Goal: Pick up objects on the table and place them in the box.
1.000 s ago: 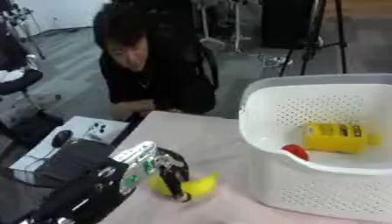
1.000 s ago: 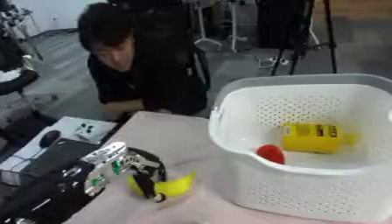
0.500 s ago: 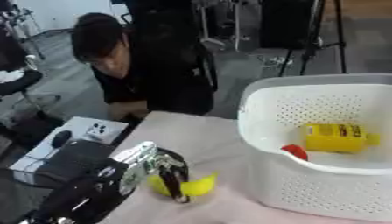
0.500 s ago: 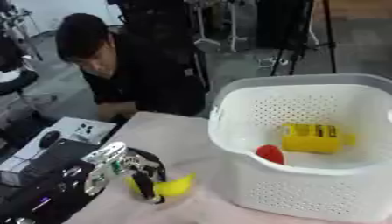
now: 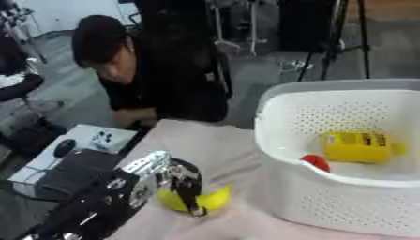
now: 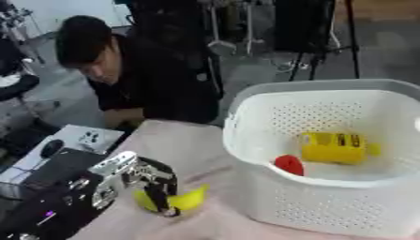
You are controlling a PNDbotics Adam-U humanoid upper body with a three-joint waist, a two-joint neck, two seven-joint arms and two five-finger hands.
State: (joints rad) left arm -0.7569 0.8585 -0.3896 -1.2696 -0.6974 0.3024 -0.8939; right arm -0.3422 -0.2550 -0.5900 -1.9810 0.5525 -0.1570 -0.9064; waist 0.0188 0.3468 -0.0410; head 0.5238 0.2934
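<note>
So, left to right. The left hand (image 5: 182,180) comes in from the lower left and its dark fingers (image 6: 161,187) are curled down round the banana (image 5: 209,200), pinching it near the middle. The banana's down on the pink table (image 5: 205,143), just left of the box (image 5: 283,117), and as far as I can tell it hasn't left the surface.

What changed over the last second? Honestly not much on the robot's side. Hand and banana sit in about the same spot and pose as a second ago and half a second ago, so I'd read this as the grip settling rather than a lift underway. The lift and the carry over the box's near wall are both left to do, and that wall stands well above the banana, so it'll need a decent rise first.

The only real difference from earlier is in the background: the person behind the table has shifted their head and leaned differently between frames. They're not touching anything on the table, so no effect on the task.

Inside the box there's already a yellow carton (image 5: 357,146) and a small red thing (image 5: 315,162) against the near wall, both unmoved. No other loose item shows on the table.

Right hand isn't visible in either view.
</note>
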